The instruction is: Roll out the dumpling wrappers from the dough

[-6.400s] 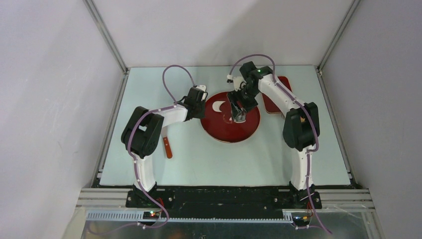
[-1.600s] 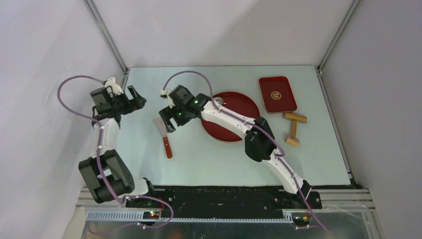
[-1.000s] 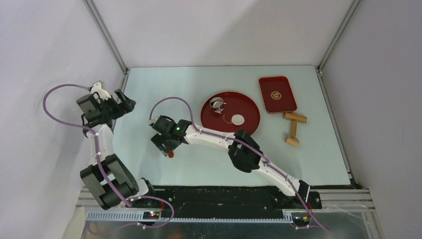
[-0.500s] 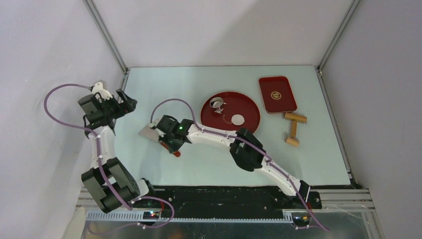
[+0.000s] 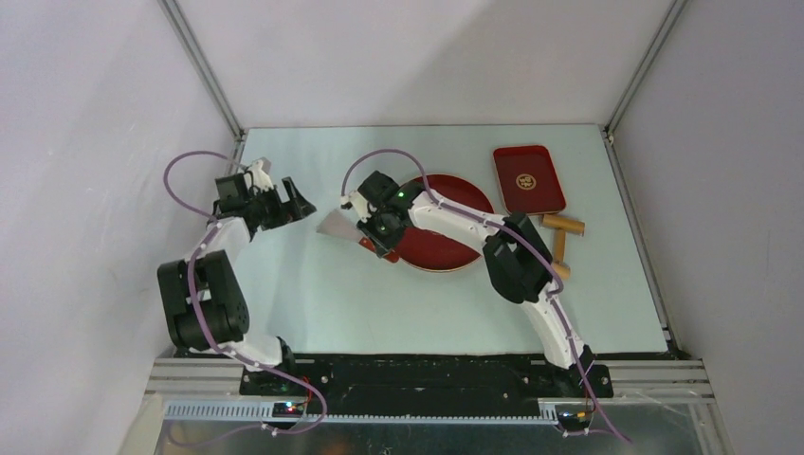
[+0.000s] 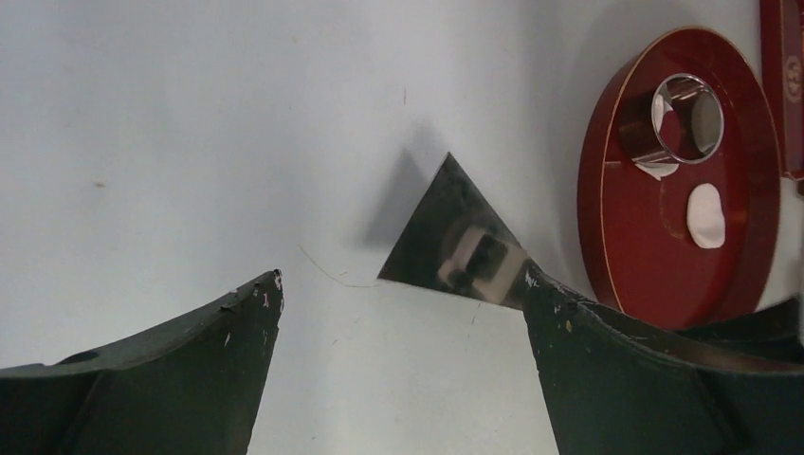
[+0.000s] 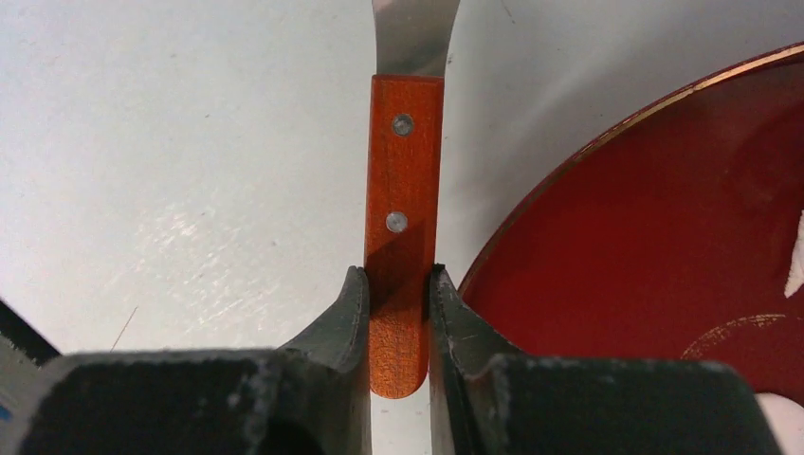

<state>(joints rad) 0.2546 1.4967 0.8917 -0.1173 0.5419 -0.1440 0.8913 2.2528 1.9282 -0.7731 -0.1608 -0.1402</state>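
Pale table (image 5: 379, 303), flat white wrapper (image 6: 706, 214), dough scrap (image 6: 656, 170)

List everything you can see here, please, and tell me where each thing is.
table: one, pale blue-grey, under everything
round plate: one, dark red, mid table
ring cutter: one, shiny metal, on the plate
dough scrap: one, white, on the plate beside the cutter
dumpling wrapper: one, white, on the plate, apart from the cutter
tray: one, red, rectangular, far right of the table
wooden roller: one, tan, just in front of the tray
spatula: one, steel blade and orange-brown wooden handle, held left of the plate
left hand: one, black, open and empty, facing the spatula blade
right hand: one, black, shut on the spatula handle
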